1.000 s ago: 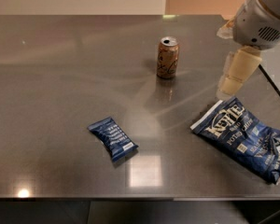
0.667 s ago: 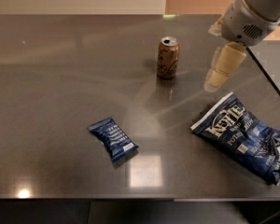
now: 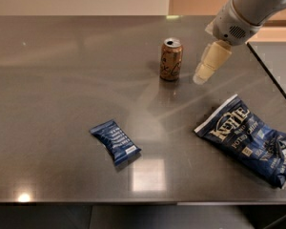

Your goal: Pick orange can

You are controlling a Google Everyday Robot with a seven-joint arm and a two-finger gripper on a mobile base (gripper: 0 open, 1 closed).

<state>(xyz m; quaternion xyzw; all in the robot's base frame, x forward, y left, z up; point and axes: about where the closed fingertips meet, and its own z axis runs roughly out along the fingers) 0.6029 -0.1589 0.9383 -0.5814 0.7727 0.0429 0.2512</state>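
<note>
Standing upright toward the back of the tabletop, the orange can [image 3: 171, 60] is your target: slim, orange-brown and tan, dark script on the side, silver top with a pull tab. It is untouched. It sits on the dark grey glossy table [image 3: 57, 89], with bare surface all round its base.

Just to its right you have the gripper [image 3: 203, 73], cream-coloured, hanging at an angle from the pale grey arm [image 3: 245, 11] that enters from the upper right corner. Its tip is near the can, about level with the can's lower half in this view, but apart from it; a strip of table shows between them. You cannot tell from here whether the gripper is open or closed. Nothing shows in its grasp.

Further out, a large dark blue crinkled chip bag [image 3: 250, 140] lies flat at front right, and a small dark blue snack packet [image 3: 115, 141] lies at front left. Both are well apart from the can, and neither looks to be in your path.

Progress, as a judgement: the approach looks mostly made, and nothing beyond that. Left for you: line up around the can, close on it, lift it off the table.
</note>
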